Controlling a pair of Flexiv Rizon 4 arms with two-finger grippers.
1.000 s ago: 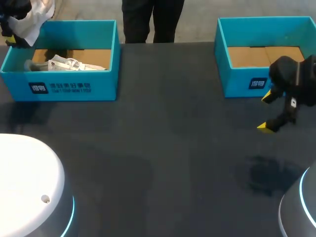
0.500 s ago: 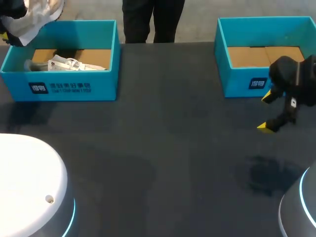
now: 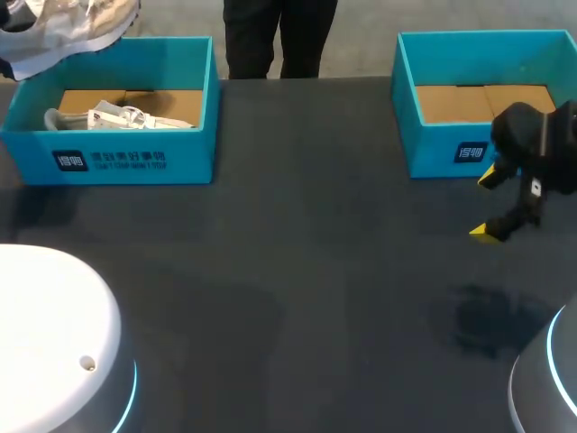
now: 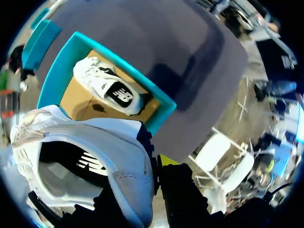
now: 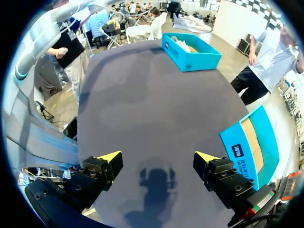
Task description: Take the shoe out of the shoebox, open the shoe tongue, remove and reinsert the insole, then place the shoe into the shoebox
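**shoe out of left box, held aloft by left gripper**

landmark: left box (image 3: 135, 162), teal, at the table's (image 3: 297, 298) far left edge.

- shoe (image 3: 72, 32): white, in the air above the left box's far-left corner, clear of its rim, nothing under it but the box and floor. in the head view the sole shows pale along its lower edge, toe end pointing toward the box's right side.
- left gripper (image 4: 154, 159): clamped on the shoe at the rim of its opening. the wrist view shows one yellow tip on the outside of the shoe wall. the other finger is hidden behind the wall. the shoe's dark inside faces the camera. in the head view the gripper itself is out of frame.
- second shoe (image 3: 122, 117): white, standing upright on the cardboard floor inside the left box, toward its left half. directly below the held shoe in the left wrist view.
- right box (image 3: 451, 153): teal, same far edge of the table, well apart to the right of the left box. only bare cardboard floor visible inside.
- right gripper (image 3: 487, 205): far right of the left box, just in front of the right box's front wall, over bare table. fingers spread wide, nothing between them. in the right wrist view both yellow tips stand apart over the dark tabletop, with the gripper's shadow under them.
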